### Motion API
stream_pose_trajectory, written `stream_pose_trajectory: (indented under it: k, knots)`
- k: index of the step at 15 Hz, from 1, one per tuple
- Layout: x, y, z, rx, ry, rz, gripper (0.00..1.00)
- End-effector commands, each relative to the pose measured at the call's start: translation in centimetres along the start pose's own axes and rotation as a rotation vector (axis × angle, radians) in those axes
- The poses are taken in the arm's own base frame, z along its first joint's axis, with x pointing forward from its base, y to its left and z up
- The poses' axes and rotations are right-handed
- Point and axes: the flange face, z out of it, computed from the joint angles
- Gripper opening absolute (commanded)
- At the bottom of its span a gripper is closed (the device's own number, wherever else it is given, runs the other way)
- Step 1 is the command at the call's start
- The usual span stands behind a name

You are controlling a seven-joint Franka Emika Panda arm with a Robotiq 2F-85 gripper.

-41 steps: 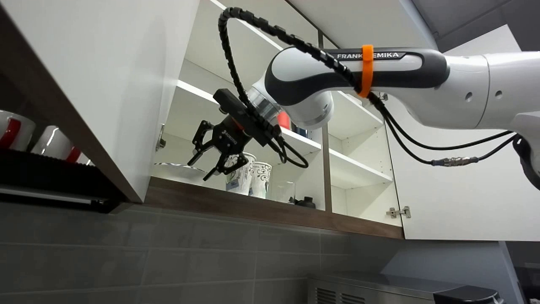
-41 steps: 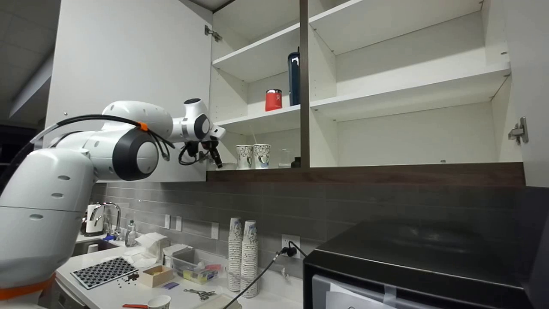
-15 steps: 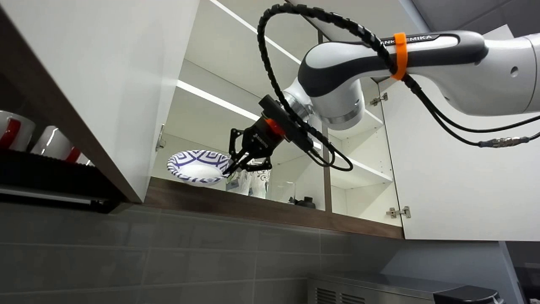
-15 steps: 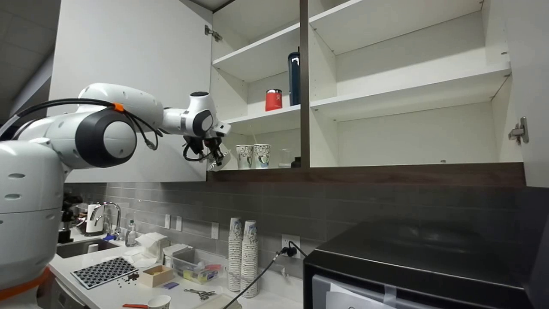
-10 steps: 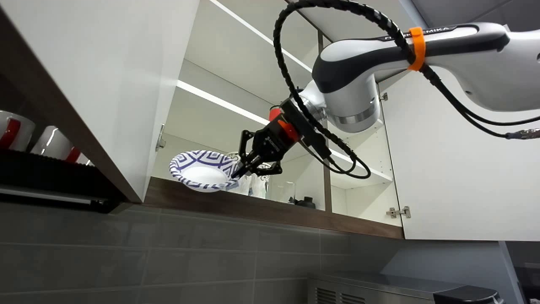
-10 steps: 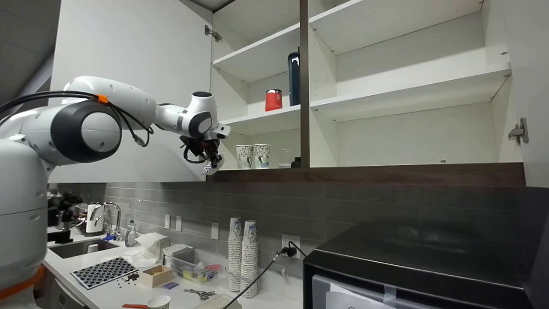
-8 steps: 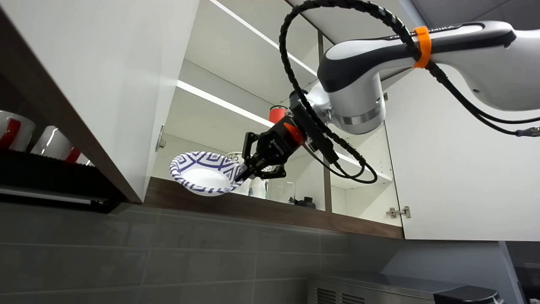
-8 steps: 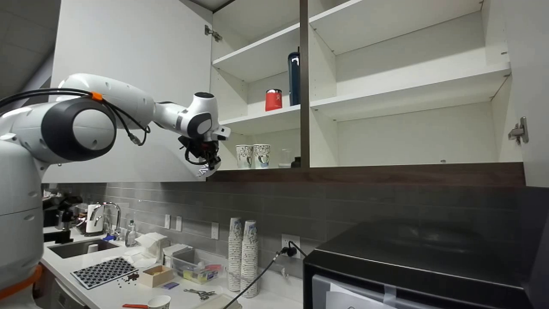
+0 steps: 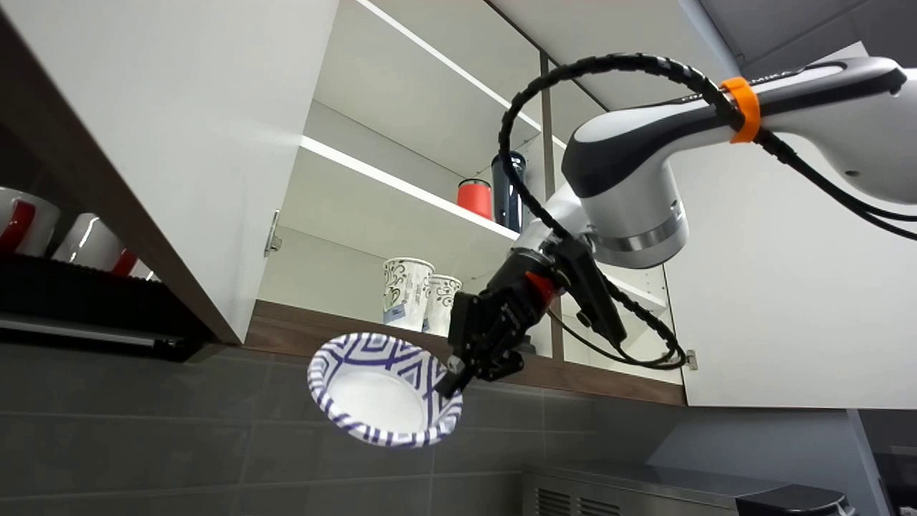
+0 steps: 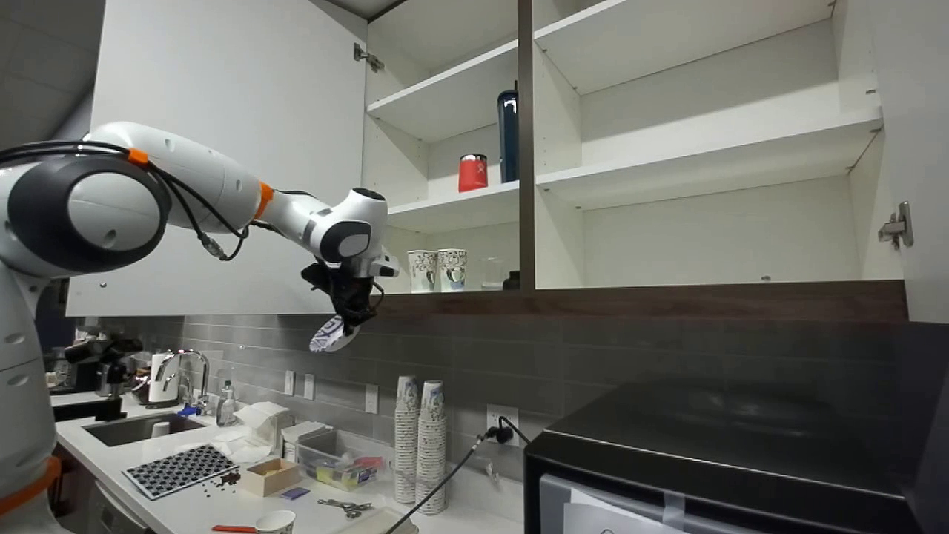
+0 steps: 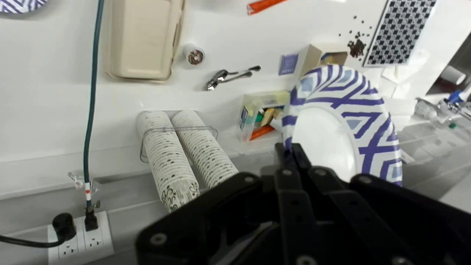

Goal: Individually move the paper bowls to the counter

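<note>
One paper bowl (image 9: 378, 401), rim-pinched and tilted

Claw (image 11: 290, 150) closed on its rim. Bowl aloft over the counter (image 11: 235, 40); in an exterior view mouth faces the camera, oval outline long from upper left to lower right. On the counter: two paper-cup stacks (image 11: 165, 158), part of a matching bowl (image 11: 20, 5).

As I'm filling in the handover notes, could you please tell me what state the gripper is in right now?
Gripper: closed, holding a purple-and-white paper bowl by its rim.
</note>
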Motion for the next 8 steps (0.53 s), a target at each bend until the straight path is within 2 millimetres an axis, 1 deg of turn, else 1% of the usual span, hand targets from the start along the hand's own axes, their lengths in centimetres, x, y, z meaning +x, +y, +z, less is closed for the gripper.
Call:
stream_pose_trajectory:
  k: [1,3,5,8]
  knots:
    - [-3.3,3.4,3.0,-0.013,-0.096,-0.091,0.01]
    - [-4.7,5.9,5.5,0.005,-0.159,-0.111,0.01]
    - [-6.3,8.8,8.1,0.039,-0.209,-0.112,0.01]
    - [-8.3,12.8,11.0,0.012,-0.257,-0.092,0.01]
